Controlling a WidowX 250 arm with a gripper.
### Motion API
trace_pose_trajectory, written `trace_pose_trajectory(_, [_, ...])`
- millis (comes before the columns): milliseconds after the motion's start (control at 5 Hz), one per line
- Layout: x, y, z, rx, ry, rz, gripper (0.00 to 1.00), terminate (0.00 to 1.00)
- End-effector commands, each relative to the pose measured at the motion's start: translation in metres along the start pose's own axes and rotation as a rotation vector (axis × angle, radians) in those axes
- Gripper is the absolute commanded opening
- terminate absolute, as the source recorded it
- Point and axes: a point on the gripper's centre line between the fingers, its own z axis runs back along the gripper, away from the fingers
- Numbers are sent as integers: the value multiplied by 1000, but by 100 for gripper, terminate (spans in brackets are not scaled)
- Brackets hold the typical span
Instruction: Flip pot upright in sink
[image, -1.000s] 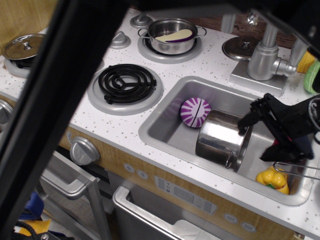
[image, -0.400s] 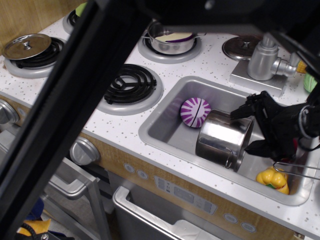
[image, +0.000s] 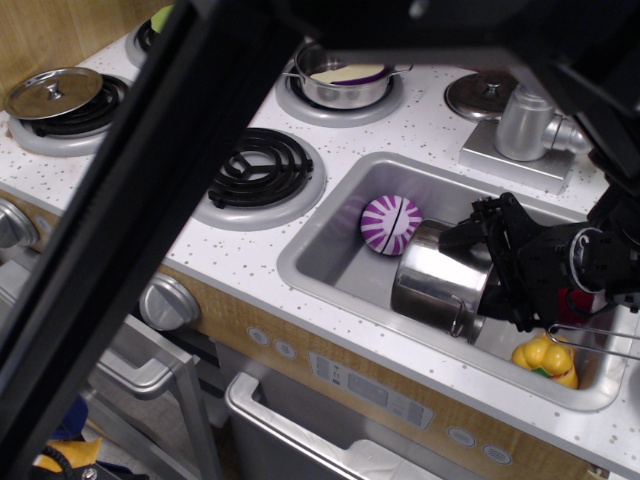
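The shiny steel pot (image: 435, 282) lies on its side in the grey sink (image: 330, 262), its mouth facing right and a wire loop handle (image: 461, 317) pointing down. My black gripper (image: 478, 278) comes in from the right and is open. One finger sits at the top of the pot's rim and the other inside the pot's mouth, so the jaws straddle the pot's wall. I cannot tell whether either finger is touching the rim. A purple striped ball (image: 390, 224) rests against the pot's far left side.
A yellow toy (image: 545, 358) and a thin wire piece (image: 595, 336) lie in the sink's right corner. The silver faucet (image: 525, 122) stands behind the sink. A shallower pot with yellow-purple contents (image: 345, 80) sits on a back burner. A dark out-of-focus bar (image: 150, 200) crosses the foreground.
My gripper has moved left and down from beside the pot until its open fingers are over the pot's rim. The pot and ball have stayed in place.
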Motion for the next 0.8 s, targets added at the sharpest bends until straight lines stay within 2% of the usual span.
trace_pose_trajectory(0, [11, 24, 14, -24, -10, 123, 0, 0])
trace_pose_trajectory(200, [11, 25, 12, -98, 21, 170, 0, 0])
trace_pose_trajectory(600, [6, 36, 4, -304, 81, 247, 0, 0])
